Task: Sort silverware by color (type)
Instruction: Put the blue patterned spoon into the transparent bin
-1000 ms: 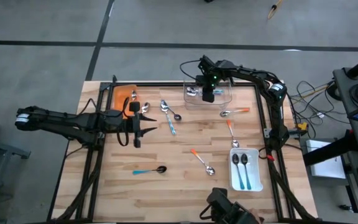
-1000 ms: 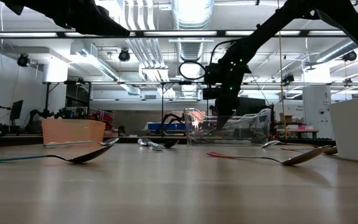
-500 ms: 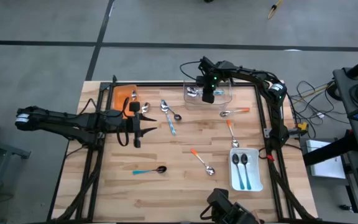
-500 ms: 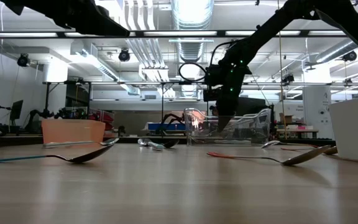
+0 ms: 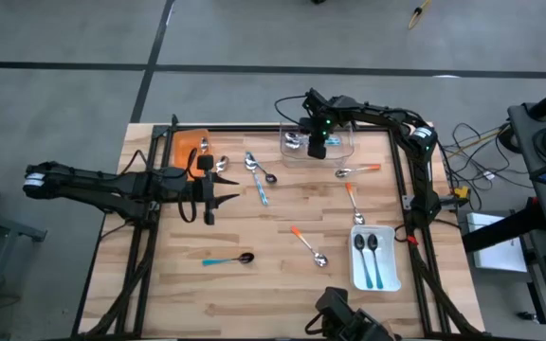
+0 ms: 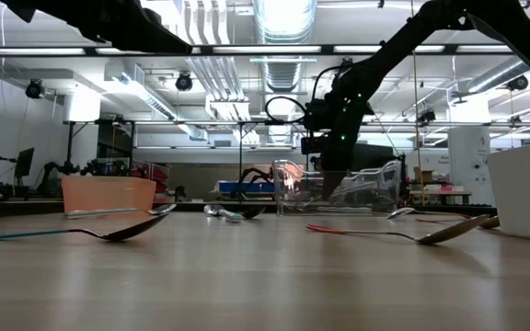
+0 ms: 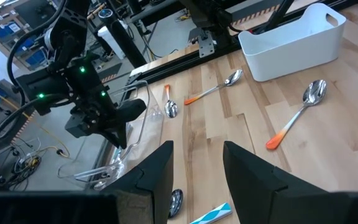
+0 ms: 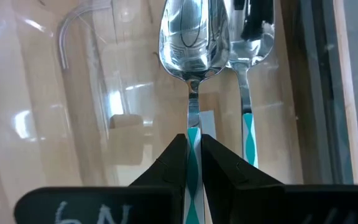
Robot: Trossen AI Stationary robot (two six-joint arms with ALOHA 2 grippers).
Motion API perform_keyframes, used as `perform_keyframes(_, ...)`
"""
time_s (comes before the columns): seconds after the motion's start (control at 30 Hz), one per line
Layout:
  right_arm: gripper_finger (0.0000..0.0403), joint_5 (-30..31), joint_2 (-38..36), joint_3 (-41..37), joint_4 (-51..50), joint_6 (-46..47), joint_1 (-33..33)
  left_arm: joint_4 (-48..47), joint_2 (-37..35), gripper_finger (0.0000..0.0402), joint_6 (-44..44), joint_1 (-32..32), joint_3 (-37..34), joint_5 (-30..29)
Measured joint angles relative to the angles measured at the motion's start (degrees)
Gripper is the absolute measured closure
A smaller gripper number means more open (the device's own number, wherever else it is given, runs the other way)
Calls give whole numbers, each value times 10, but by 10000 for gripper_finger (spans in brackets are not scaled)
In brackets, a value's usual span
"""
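Right gripper (image 8: 193,163) is clenched on the teal-handled metal spoon (image 8: 193,37), bowl pointing straight ahead of the fingers, over the clear plastic tray (image 5: 347,152). Left gripper (image 5: 212,197) is released, hovering above the desk (image 5: 273,275).

Right claw (image 8: 194,155) clamped on teal-handled spoon (image 8: 193,43) above clear tray (image 8: 73,93), second spoon (image 8: 248,118) beside.

Two spoons (image 5: 370,258) lie side by side in the tray (image 5: 392,275) right of a lone spoon (image 5: 308,246)
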Motion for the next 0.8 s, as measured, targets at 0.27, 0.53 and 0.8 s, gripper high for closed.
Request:
perform_keyframes(0.27, 380, 0, 0, 0, 6, -3, 0, 0, 0, 280, 1, 0, 0, 0)
perform_keyframes(0.53, 380, 0, 0, 0, 6, 3, 0, 0, 0, 280, 1, 0, 0, 0)
perform_keyframes(0.8, 380, -6, 0, 0, 5, 16, 0, 0, 0, 280, 1, 0, 0, 0)
